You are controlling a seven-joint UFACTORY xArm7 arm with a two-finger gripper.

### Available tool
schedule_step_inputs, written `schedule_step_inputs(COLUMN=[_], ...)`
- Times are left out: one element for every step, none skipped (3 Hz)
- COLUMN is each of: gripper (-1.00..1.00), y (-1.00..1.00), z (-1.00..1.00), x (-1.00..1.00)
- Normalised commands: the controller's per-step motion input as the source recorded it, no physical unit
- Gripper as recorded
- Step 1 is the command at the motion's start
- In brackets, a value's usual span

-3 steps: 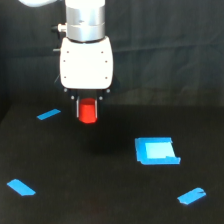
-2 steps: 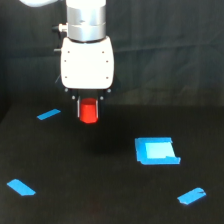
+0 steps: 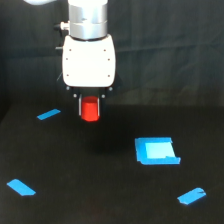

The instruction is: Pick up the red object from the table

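wrist: silver-grey cyl, side connector | body: white rounded box | fingers: dark, short

flat blue tape pieces only (nothing upright), table passable

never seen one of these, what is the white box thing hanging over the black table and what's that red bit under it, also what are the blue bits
The white box is the end of a robot arm. At its bottom sits the gripper, the part that grabs things with two dark jaws. This picture comes from a single camera standing off the arm and looking at the scene.

The red bit is a small red block. It sits between the jaws, which are closed on its sides, and it looks lifted clear of the black table.

The blue bits are flat pieces of tape on the table: three short strips, at far left, bottom left and bottom right, plus a larger blue square patch on the right. None of them is touched.
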Motion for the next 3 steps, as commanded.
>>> schedule_step_inputs(gripper=[-0.94, -1.00, -1.00], y=[-0.01, -0.04, 0.07], z=[0.14, 0.14, 0.07], x=[0.06, 0.03, 0.05])
